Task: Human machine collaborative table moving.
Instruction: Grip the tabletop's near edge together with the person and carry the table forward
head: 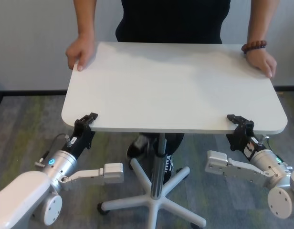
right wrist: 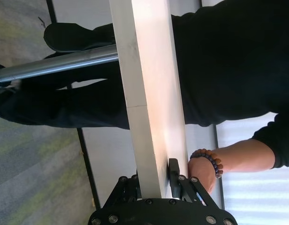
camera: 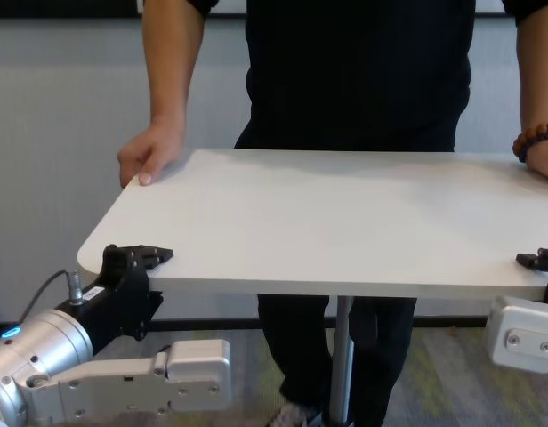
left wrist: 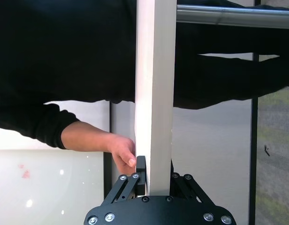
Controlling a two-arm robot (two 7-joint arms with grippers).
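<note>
Gripping one smooth white rounded counter [head: 175, 86]: two black grippers, left gripper [head: 88, 119] and right gripper [head: 238, 120], jaws clenched on its near edge. Holding its far corners: the human [head: 173, 19], two bare hands.

The big white table [head: 175, 86] with round corners is held flat on one grey metal post, and its near edge is pinched by the left gripper [head: 88, 119] at one corner and by the right gripper [head: 238, 121] at the other. The far corners, well apart from both black grippers, are held by the human [head: 175, 19], who is dressed in a black shirt. A brown bead bracelet [head: 254, 46] is worn on the wrist across from the right gripper.
</note>
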